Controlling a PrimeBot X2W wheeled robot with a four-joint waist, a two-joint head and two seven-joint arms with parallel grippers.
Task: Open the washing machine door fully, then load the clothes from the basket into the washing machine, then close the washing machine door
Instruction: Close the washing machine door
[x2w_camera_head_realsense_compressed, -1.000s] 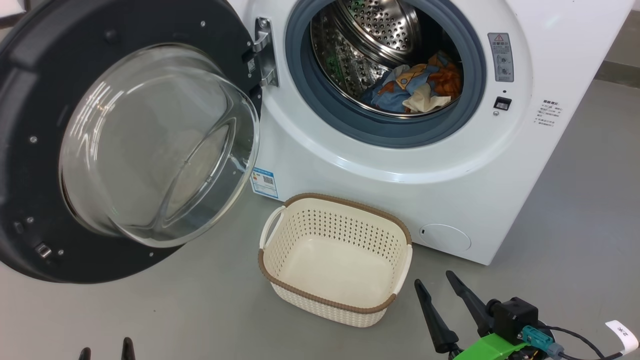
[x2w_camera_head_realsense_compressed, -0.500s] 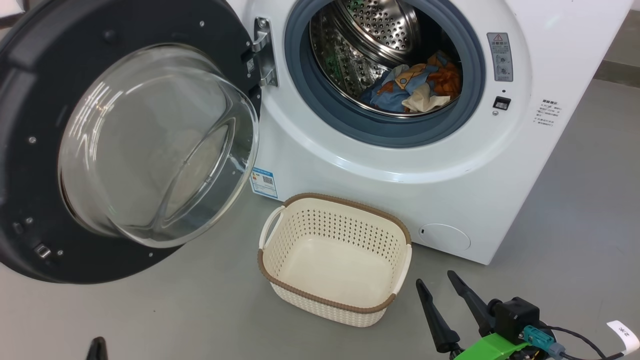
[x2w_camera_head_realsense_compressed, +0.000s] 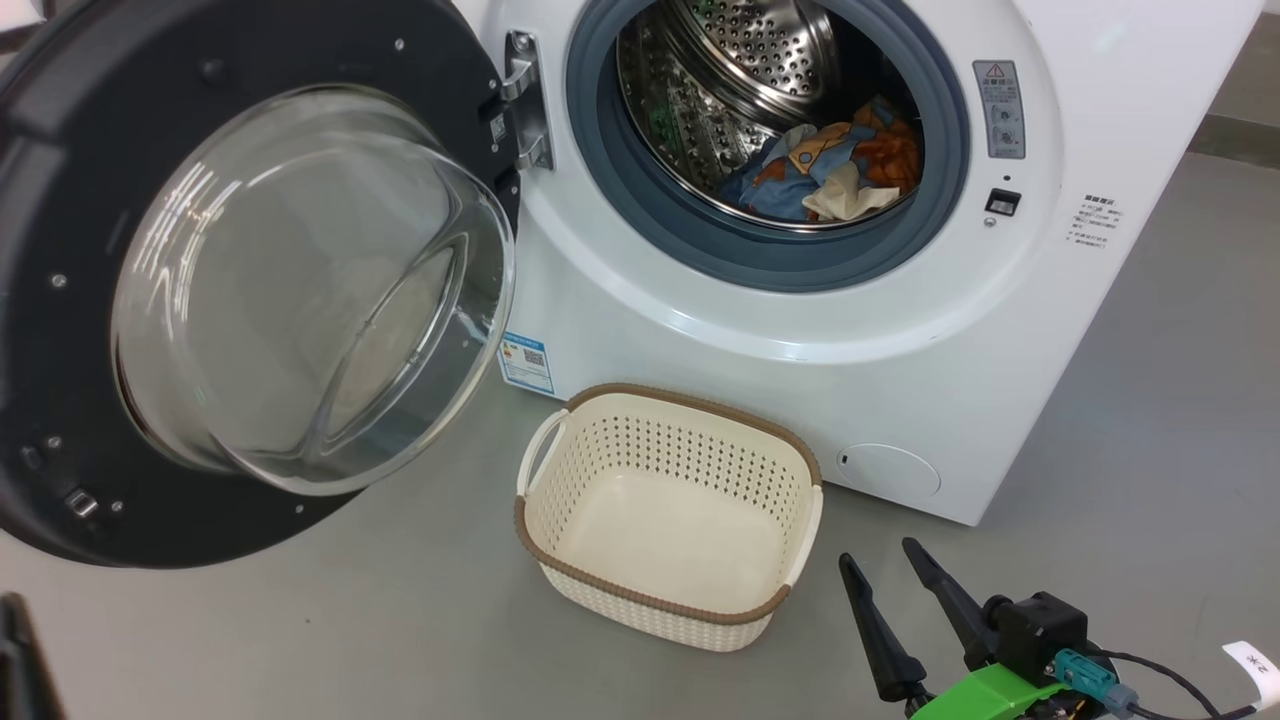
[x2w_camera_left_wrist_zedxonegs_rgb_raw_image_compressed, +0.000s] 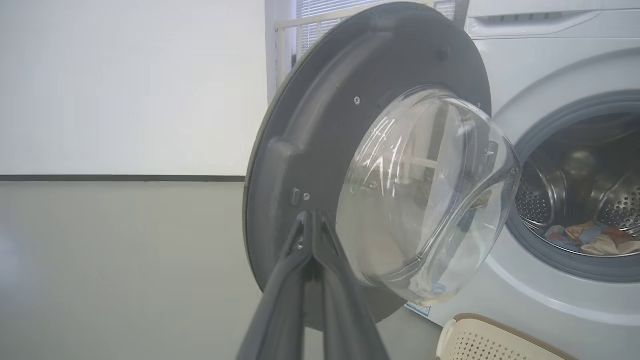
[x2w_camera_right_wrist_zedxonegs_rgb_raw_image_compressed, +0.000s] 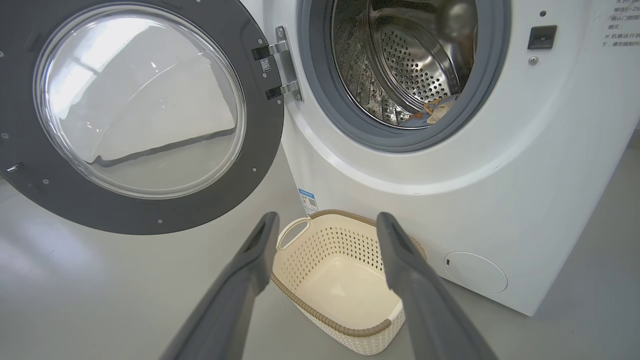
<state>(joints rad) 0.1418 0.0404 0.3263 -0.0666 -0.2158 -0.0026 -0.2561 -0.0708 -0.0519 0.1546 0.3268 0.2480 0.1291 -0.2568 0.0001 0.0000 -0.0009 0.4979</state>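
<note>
Grey, smooth floor (x2w_camera_head_realsense_compressed: 300, 620) is running under everything, and a pale wall (x2w_camera_left_wrist_zedxonegs_rgb_raw_image_compressed: 125, 85) is showing behind in the left wrist view. The big white front-loading washing machine (x2w_camera_head_realsense_compressed: 800, 400) is standing on that floor, and I am placing everything else against it.

Its large round door with the glossy black rim (x2w_camera_head_realsense_compressed: 60, 200) and bulging clear glass bowl (x2w_camera_head_realsense_compressed: 300, 290) is hanging wide open on the metal hinge (x2w_camera_head_realsense_compressed: 525, 100) at the left of the machine's opening. The small bundle of light blue, orange and cream clothes (x2w_camera_head_realsense_compressed: 830, 180) is lying inside the machine's perforated steel drum (x2w_camera_head_realsense_compressed: 760, 50). The small cream perforated basket with the brown rim (x2w_camera_head_realsense_compressed: 690, 400) is sitting empty just in front of the machine.

The left end effector (x2w_camera_left_wrist_zedxonegs_rgb_raw_image_compressed: 312, 217) is empty, fingers pressed together, pointing at the door's inner rim beside the bowl. The right end effector (x2w_camera_head_realsense_compressed: 880, 553) is hovering in front of the machine, beside the basket, fingers apart and empty.

I am judging the door to be heavy and stiff, swinging only about its hinge. The rim is looking slick, so a pinch may slip. A flat push on the rim far from the hinge, near the small latch (x2w_camera_head_realsense_compressed: 80, 502), should be giving the best leverage. I am keeping off the glass.

I cannot tell whether the left fingertips are touching the rim. The door's outer face is turned away from every camera. How near the clothes are lying to the blue-grey rubber ring (x2w_camera_head_realsense_compressed: 780, 265) is hard to judge.
</note>
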